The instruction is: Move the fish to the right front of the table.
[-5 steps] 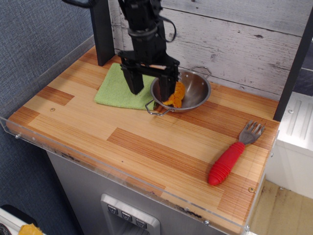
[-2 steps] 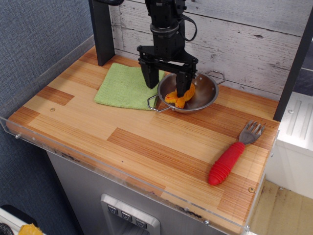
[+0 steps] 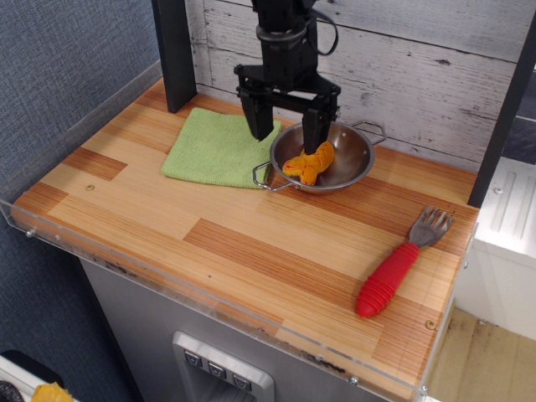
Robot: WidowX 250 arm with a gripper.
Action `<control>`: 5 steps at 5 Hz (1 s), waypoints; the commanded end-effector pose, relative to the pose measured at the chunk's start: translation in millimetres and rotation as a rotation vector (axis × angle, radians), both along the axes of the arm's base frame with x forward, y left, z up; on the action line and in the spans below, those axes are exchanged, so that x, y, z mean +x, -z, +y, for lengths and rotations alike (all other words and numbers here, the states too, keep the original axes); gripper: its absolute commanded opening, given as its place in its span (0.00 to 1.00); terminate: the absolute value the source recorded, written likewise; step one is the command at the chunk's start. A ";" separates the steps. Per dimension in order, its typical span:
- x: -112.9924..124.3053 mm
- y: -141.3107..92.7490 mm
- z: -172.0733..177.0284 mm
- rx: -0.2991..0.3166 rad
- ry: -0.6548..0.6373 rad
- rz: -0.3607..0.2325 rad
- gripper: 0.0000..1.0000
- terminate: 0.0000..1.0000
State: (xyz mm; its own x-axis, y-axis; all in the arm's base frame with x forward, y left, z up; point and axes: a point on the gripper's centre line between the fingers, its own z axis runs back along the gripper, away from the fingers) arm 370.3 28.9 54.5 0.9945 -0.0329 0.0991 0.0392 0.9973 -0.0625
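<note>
The orange-yellow plush fish (image 3: 308,163) lies inside a shallow metal bowl (image 3: 350,161) at the back middle of the striped wood table (image 3: 251,251). My black gripper (image 3: 288,132) hangs just above the bowl's left rim with its jaws spread wide. Its left finger (image 3: 314,127) is right above the fish, with a small gap showing between them. Its right finger (image 3: 259,121) is outside the bowl, over the edge of the green cloth. The gripper holds nothing.
A green cloth (image 3: 213,149) lies flat left of the bowl. A red-handled grey fork (image 3: 400,264) lies at the right front. A clear acrylic guard (image 3: 209,306) runs along the front edge. A black post (image 3: 174,50) stands at the back left, against a plank wall.
The bowl with the fish slid a little to the right. The gripper moved right with it, leaving the fish lying free in the bowl.
</note>
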 end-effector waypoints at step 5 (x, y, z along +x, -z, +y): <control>19.2 4.0 -22.6 0.056 0.124 0.014 1.00 0.00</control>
State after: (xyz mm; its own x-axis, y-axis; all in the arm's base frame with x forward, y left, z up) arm 384.6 6.3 35.7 0.9872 -0.1552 0.0369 0.1557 0.9877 -0.0136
